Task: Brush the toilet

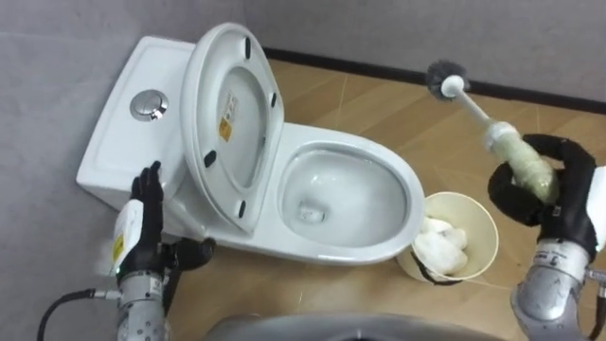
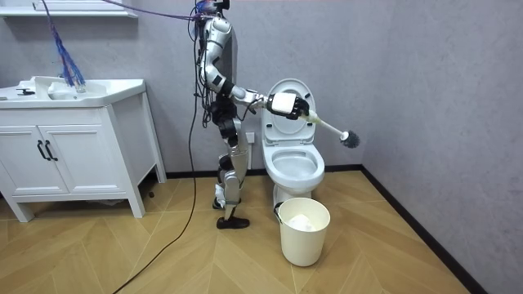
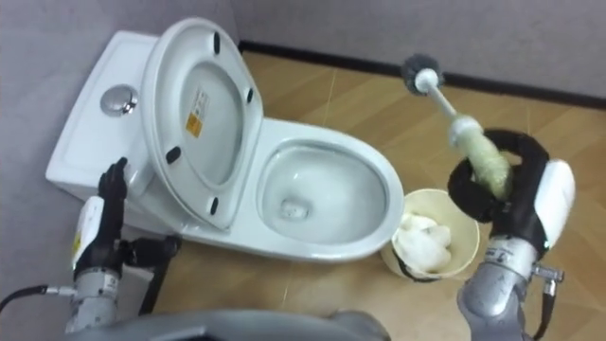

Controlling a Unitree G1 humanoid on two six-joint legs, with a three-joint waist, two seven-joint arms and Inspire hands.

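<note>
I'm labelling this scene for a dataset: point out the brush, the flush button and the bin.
brush (image 1: pixel 473 103), left eye view, on its white shaft.
flush button (image 1: pixel 150 104), left eye view, on its chrome centre.
bin (image 1: pixel 480 230), left eye view, on its inner wall.

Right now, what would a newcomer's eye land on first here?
The white toilet, lid raised and bowl open, takes the middle. At right, the right hand has its fingers curled round the toilet brush, its bristle head out over the floor near the wall, clear of the bowl. A cream bin with white paper stands beside the bowl.
</note>
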